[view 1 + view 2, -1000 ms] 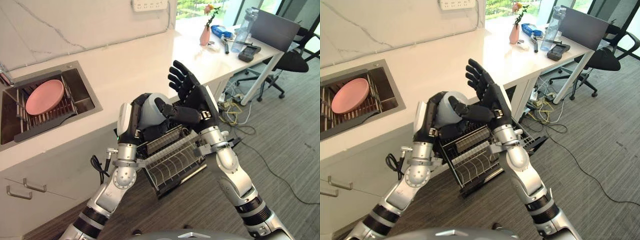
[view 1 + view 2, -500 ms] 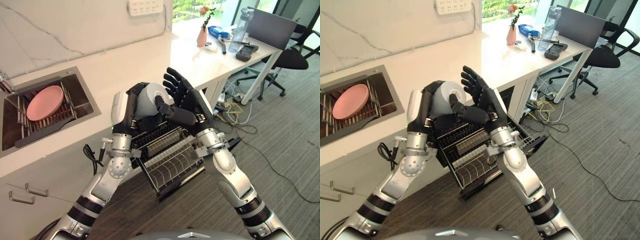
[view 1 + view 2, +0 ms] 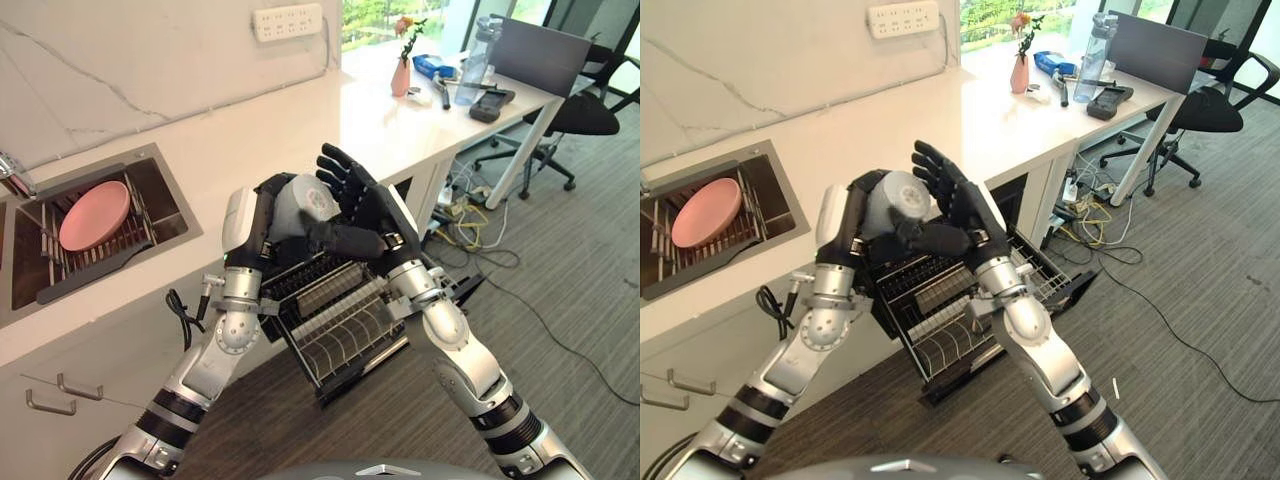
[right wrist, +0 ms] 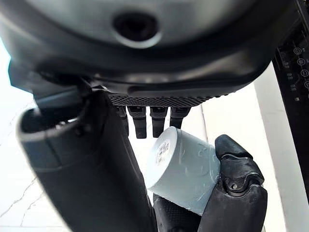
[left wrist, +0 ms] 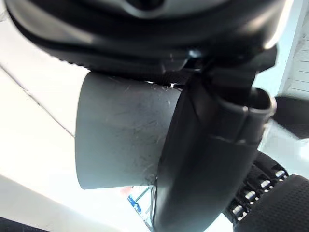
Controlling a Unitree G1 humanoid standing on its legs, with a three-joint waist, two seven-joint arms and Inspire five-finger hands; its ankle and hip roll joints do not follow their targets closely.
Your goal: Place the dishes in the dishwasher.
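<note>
Left hand (image 3: pixel 262 215) is wrapped round a pale grey cup (image 3: pixel 303 201), held above the pulled-out dishwasher rack (image 3: pixel 335 315). Right hand (image 3: pixel 357 205), fingers spread straight, sits against the cup. Beyond lie a white counter (image 3: pixel 250 135), a sink (image 3: pixel 160 205) holding a pink plate (image 3: pixel 94 201), and a desk (image 3: pixel 505 100) over grey carpet (image 3: pixel 580 290).

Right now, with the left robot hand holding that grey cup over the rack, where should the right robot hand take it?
Take the grey cup by its bare side wall near the flat base, coming from the robot's right. The left robot hand already wraps the opposite side, and the open right robot hand stands beside it, above the dishwasher rack.
</note>
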